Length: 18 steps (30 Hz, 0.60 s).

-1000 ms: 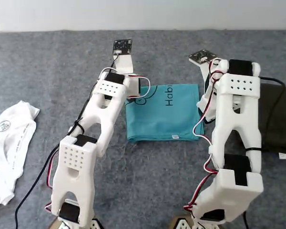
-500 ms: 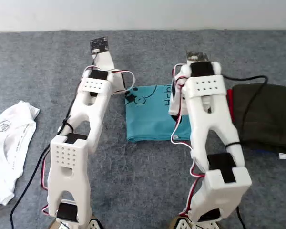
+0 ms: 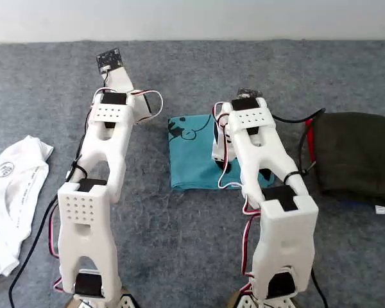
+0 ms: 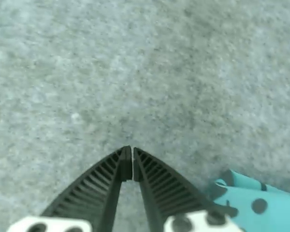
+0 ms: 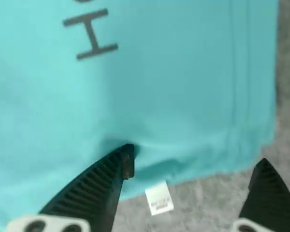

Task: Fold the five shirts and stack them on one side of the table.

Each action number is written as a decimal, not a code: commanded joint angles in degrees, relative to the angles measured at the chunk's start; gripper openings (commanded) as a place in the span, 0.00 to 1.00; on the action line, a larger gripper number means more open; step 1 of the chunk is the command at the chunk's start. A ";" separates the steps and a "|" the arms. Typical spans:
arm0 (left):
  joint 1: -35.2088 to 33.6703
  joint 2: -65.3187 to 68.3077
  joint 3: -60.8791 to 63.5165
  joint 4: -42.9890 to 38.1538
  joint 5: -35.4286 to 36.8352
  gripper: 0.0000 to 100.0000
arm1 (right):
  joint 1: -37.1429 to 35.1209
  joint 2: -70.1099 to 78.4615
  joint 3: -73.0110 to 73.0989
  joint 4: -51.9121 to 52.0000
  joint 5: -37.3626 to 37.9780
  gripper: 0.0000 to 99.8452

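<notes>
Right wrist view, right tool (image 5: 195,162) spread over teal shirt (image 5: 135,72) by white tag (image 5: 159,200), left tool (image 4: 132,162) pressed together

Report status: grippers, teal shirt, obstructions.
Left gripper shut, above bare carpet beside teal shirt. Right gripper open at its labelled edge; shirt folded flat. Dark shirt, white shirt lie off to either side.

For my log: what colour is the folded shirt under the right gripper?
The folded shirt is teal with dark print, clearest in the right wrist view.
</notes>
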 commanded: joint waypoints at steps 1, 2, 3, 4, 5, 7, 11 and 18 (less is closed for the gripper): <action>0.00 -4.48 -1.19 -0.18 0.18 0.01 | 1.36 2.24 -0.18 -3.30 -0.35 0.38; 0.00 -4.40 -1.19 -0.18 0.18 0.01 | 1.36 3.12 -0.18 -3.56 -0.26 0.38; 0.00 -4.40 -1.19 -0.18 0.18 0.01 | 1.36 3.82 -0.18 -3.65 -0.26 0.38; 0.00 -4.40 -1.10 -0.18 0.18 0.01 | 1.36 4.35 -0.18 -3.65 -0.26 0.37; 0.00 -4.40 -1.10 -0.18 0.18 0.01 | 1.45 4.62 -0.18 -3.65 -0.26 0.35; 0.00 -4.40 -1.10 -0.18 0.18 0.01 | 1.54 4.79 -0.18 -3.65 -0.26 0.29; 0.00 -4.40 -1.10 -0.18 0.18 0.01 | 1.45 4.88 -0.18 -3.74 2.81 0.10; 0.00 -4.40 -1.10 -0.09 0.18 0.01 | 2.51 3.65 -0.26 -3.21 5.45 0.01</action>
